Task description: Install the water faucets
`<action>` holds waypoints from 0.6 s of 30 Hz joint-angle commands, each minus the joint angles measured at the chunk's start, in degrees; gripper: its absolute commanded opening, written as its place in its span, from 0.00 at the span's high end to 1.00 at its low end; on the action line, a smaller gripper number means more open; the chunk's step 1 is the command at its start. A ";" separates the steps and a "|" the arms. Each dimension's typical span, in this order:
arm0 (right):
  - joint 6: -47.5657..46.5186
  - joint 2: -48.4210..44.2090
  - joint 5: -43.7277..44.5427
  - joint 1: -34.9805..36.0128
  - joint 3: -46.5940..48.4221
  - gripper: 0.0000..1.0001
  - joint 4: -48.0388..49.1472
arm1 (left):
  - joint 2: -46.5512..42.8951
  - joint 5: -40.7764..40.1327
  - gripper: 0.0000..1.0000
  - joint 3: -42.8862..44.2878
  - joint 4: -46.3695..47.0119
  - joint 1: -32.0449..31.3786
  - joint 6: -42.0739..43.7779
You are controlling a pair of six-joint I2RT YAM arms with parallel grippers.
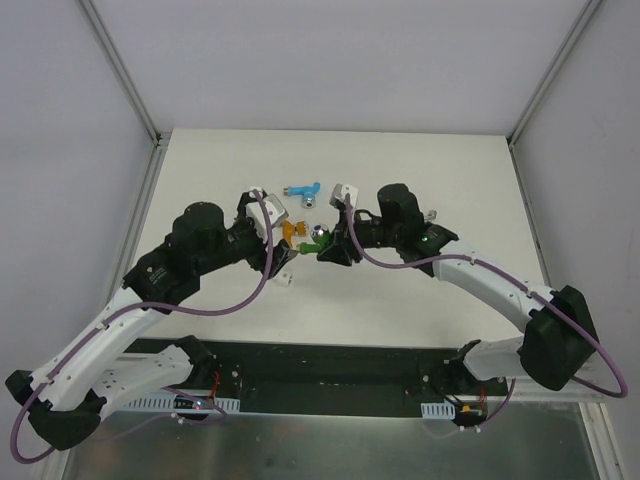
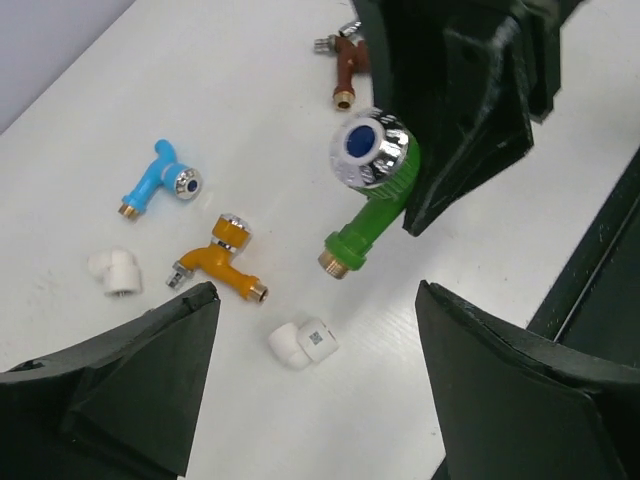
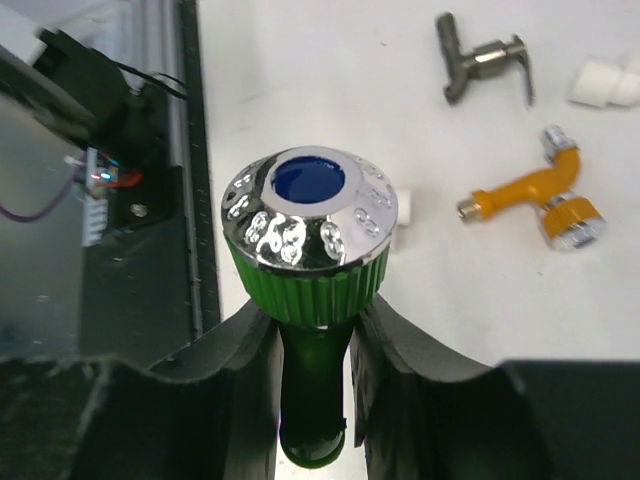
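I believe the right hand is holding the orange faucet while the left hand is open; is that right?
No: the right hand holds the green faucet, as the right wrist view shows. The orange faucet lies on the table; the left hand is open.

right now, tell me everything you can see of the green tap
The green tap looks plastic, with a ribbed collar, a dimpled chrome cap with a blue centre and a brass-coloured threaded end. The right gripper is shut on its body, holding it tilted, apparently clear of the table. Nothing else touches it.
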 commanded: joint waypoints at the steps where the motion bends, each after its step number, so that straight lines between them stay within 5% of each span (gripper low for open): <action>1: -12.85 -4.80 6.08 -0.54 -3.61 1.00 6.07 | 0.57 -10.45 0.15 3.13 1.59 -0.19 -9.69; 7: -22.17 -9.11 13.99 -0.63 -13.97 1.00 19.69 | 7.06 -21.45 0.09 7.35 -8.59 2.97 -28.40; 12: -28.50 -13.15 21.37 -0.54 -21.62 1.00 27.25 | 13.40 -8.91 0.10 4.64 -14.33 14.21 -46.25; 18: -30.27 -17.02 28.05 0.60 -30.59 1.00 36.40 | 21.12 -4.15 0.07 2.17 -14.15 15.46 -50.14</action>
